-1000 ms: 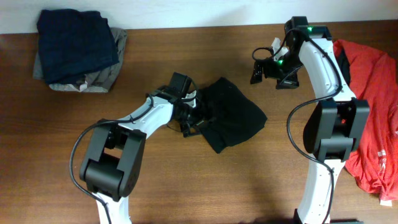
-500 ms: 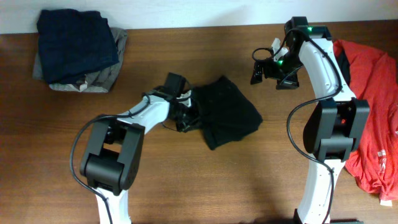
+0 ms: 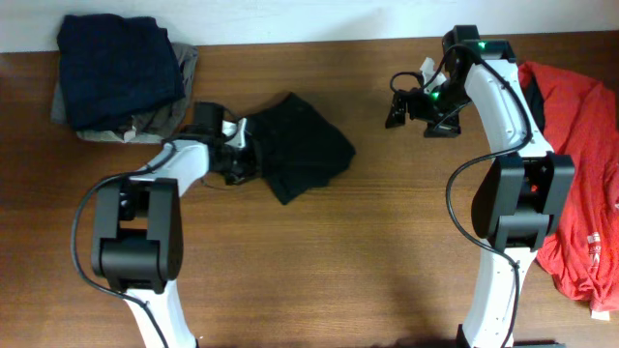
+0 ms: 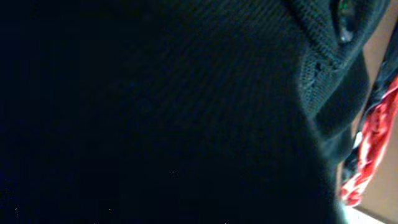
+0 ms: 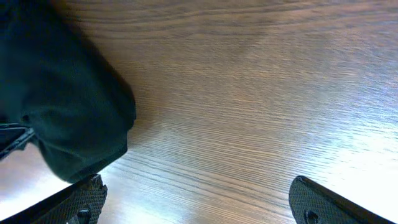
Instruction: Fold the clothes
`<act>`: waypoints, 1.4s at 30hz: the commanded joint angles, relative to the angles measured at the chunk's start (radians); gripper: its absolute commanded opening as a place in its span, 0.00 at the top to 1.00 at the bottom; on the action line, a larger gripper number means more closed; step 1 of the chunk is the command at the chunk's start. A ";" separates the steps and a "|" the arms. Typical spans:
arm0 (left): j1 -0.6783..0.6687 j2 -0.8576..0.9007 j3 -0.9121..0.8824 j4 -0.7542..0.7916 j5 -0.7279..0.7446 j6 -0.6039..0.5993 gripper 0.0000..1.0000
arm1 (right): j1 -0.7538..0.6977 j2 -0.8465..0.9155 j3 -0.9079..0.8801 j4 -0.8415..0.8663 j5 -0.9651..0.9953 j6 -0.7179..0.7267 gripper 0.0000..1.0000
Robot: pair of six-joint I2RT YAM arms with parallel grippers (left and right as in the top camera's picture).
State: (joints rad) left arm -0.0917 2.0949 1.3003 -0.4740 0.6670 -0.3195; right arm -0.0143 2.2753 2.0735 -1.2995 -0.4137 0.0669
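Black garment (image 3: pixel 300 145) is lying bunched on the table (image 3: pixel 387 261). Its near edge is sitting at the left gripper (image 3: pixel 235 157), whose fingers are looking clamped on it, and fabric is blanketing the left wrist view. Right gripper (image 3: pixel 404 104) is hovering with fingers spread wide, holding nothing, well apart from the garment.

Risk, as I'm judging it: a thin pinch could be slipping under a pull, or the bunch could be dragging into the folded navy and grey stack (image 3: pixel 121 77) just behind the left fingers.

Red garment (image 3: pixel 580 164) is lying off to the right of the right arm. Bare wood is lying open between the black garment and the right gripper.
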 commanded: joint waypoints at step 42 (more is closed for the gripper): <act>-0.017 0.023 0.531 -0.718 -0.727 0.163 0.01 | 0.231 0.012 -0.010 0.047 -0.077 0.152 0.01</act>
State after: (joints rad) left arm -0.1101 2.1044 1.8122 -1.1862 -0.0399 -0.1310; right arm 0.2066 2.2753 2.0735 -1.2469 -0.4740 0.2066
